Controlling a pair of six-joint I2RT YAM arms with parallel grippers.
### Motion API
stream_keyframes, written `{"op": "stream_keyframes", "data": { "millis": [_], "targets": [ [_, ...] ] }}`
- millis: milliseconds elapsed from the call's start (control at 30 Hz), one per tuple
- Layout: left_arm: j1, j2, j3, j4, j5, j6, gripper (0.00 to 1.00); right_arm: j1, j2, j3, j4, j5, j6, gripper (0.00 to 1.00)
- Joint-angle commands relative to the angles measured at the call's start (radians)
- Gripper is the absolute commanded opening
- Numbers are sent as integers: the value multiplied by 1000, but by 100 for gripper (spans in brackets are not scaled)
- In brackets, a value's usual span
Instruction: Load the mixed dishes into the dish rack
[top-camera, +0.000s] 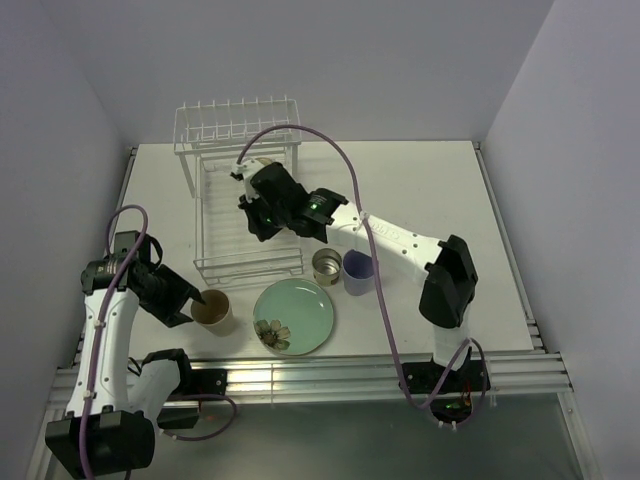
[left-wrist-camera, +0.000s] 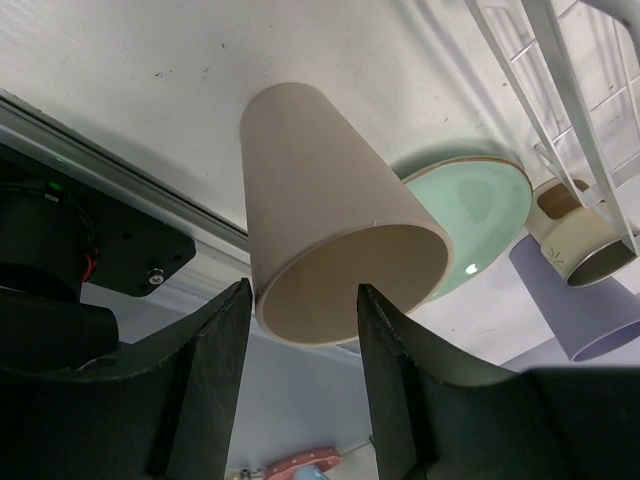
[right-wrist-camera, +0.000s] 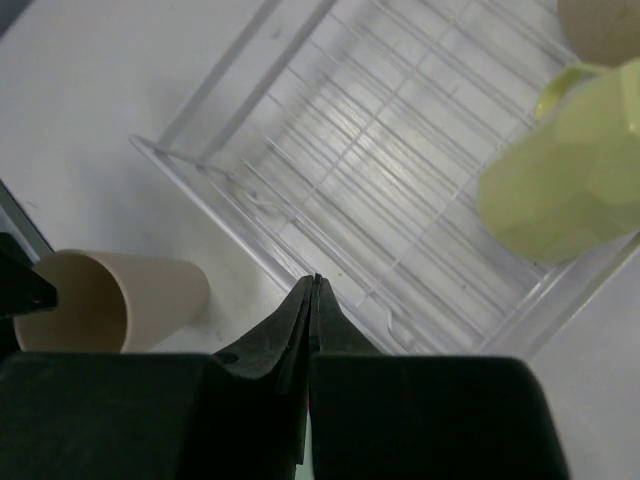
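A white table (top-camera: 430, 190) sits between pale walls (top-camera: 330, 60). The left fingers (left-wrist-camera: 210, 380) stand parted at a tan cup (left-wrist-camera: 320, 200). The right fingers (right-wrist-camera: 287, 335) are pressed together over the rack (right-wrist-camera: 330, 200).

Soft overhead light is filling the scene.
The mug (right-wrist-camera: 560, 180) is blurring close up; the plate (left-wrist-camera: 480, 215) is glinting.

This was a robotics test booth: bare pale walls (top-camera: 350, 60) closed round the white table (top-camera: 440, 190) (on three sides), and aluminium rails (top-camera: 330, 375) along the table's near edge carried the left arm (top-camera: 105, 330) and right arm (top-camera: 400, 240).
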Motion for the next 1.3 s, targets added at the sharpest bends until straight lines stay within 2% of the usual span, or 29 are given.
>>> {"op": "stream_keyframes", "data": {
  "millis": [0, 233, 433, 567, 800, 1267],
  "targets": [
    [2, -17, -4, 31, -7, -45, 53, -9, -63, -56, 25, 34, -4, 0],
    [1, -36, -3, 54, 30, -67, 52, -45, -41, -54, 25, 118, 13, 0],
    [2, -47, 0, 24, 50, -47, 50, -46, 47, -25, 173, 249, -90, 0],
    [1, -55, 17, 1, 51, -35, 50, -63, 150, 77, 193, 283, -142, 0],
    [1, -93, -21, -13, 54, -2, 51, -112, 267, 258, 167, 306, -133, 0],
    [1, -67, -23, -1, 53, 39, 51, -121, 209, 141, 272, 384, -133, 0]
  ]
}}
